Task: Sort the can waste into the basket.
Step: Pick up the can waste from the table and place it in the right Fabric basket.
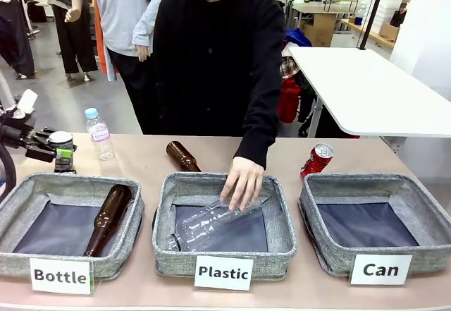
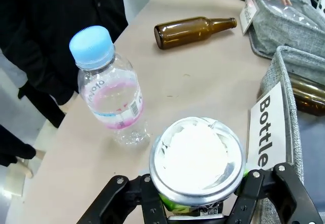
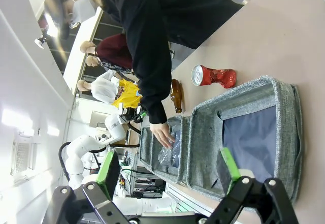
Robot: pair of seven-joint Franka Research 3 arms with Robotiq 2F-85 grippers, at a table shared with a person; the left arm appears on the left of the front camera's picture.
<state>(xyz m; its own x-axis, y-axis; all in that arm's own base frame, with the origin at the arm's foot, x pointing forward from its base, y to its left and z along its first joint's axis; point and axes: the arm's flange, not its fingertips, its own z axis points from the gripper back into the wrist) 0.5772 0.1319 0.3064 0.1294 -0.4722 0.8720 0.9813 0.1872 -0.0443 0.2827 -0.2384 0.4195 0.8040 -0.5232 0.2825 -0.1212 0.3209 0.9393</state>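
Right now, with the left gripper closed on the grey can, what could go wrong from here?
1. The clear water bottle stands close beside the grey can held in the left gripper; lifting or swinging could tip it.
2. The Can basket sits at the far right, so the carry likely crosses the person's hand resting in the Plastic basket.

White table (image 1: pixel 366 89) stands behind tan counter (image 1: pixel 141 159). Left of white table: glossy grey floor (image 1: pixel 63 106). Behind white table: wooden desk (image 1: pixel 318 25), low wooden shelf (image 1: pixel 366 34). Right of white table: plain white wall (image 1: pixel 431 29). Lighting bright, even.
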